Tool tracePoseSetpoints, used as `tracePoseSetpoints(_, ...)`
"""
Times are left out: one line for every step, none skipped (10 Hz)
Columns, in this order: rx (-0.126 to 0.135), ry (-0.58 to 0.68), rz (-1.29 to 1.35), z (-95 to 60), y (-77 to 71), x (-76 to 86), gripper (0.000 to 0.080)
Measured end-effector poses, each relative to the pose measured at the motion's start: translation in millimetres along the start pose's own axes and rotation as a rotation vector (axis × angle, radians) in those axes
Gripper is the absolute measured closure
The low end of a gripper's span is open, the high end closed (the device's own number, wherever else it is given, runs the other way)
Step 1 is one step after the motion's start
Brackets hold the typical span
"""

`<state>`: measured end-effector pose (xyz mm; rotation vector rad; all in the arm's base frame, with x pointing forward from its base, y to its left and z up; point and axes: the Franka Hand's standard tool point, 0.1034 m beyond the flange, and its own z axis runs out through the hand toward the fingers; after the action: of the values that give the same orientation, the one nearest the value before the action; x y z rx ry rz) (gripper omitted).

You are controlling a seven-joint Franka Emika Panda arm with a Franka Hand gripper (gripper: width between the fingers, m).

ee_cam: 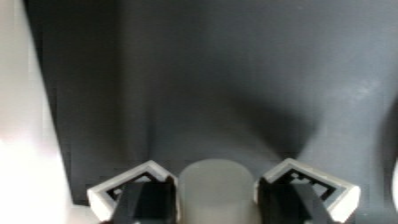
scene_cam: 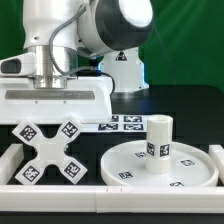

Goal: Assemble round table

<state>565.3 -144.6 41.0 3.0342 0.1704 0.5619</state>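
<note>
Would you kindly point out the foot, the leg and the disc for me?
foot [scene_cam: 48, 153]: exterior view, centre of the cross.
leg [scene_cam: 160, 133]: exterior view, upper side wall.
disc [scene_cam: 128, 158]: exterior view, bare top face beside the leg.

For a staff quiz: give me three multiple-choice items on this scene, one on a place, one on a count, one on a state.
1. Where does the leg stand? A on the round disc; B on the marker board; C on the bare tabletop.
2. How many arms has the foot? A three; B four; C six.
3. The gripper is: A shut on the leg; B shut on the foot; C open.
Key: 1 A, the leg stands upright on the round disc. 2 B, the foot is a four-armed cross. 3 B, the wrist view shows its jaws with part of the cross between.
</note>
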Motion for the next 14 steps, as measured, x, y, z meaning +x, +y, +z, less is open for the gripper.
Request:
tracePoseSetpoints(-0.001,0.000,-0.004,0.1,0.5,0.9,0.0587)
tracePoseSetpoints(-0.002,-0.002,-0.002,0.6,0.8,0.6,0.0587)
tracePoseSetpoints(-0.002,-0.003,0.000,0.9,0.9,0.7,0.0410)
tracePoseSetpoints(-0.002,-0.003,0.000,1.1,0.8,1.1,0.0410)
tracePoseSetpoints(-0.002,-0.004,0.003,1.3,0.8,1.2,0.0223)
tracePoseSetpoints(-0.002,-0.004,0.008,1.6,0.7,1.0,0.0163)
tracePoseSetpoints(-0.002,-0.005,0.012,1.8,0.5,0.9,0.0153)
tracePoseSetpoints(-0.002,-0.005,0.008,2.2,0.3,1.2,0.0153)
tracePoseSetpoints(-0.003,-0.010,0.012,2.2,1.1,-2.9,0.0151)
tracePoseSetpoints(-0.002,-0.032,0.022,1.1,1.1,-19.2,0.0151)
tracePoseSetpoints(0.007,-0.056,0.048,-0.4,-3.8,-33.8,0.0151)
tracePoseSetpoints(0.017,-0.068,0.077,-3.3,-7.4,-38.9,0.0151)
tracePoseSetpoints(0.046,-0.085,0.124,-7.4,-13.7,-40.4,0.0151)
tracePoseSetpoints(0.063,-0.093,0.147,-14.3,-17.7,-40.2,0.0151)
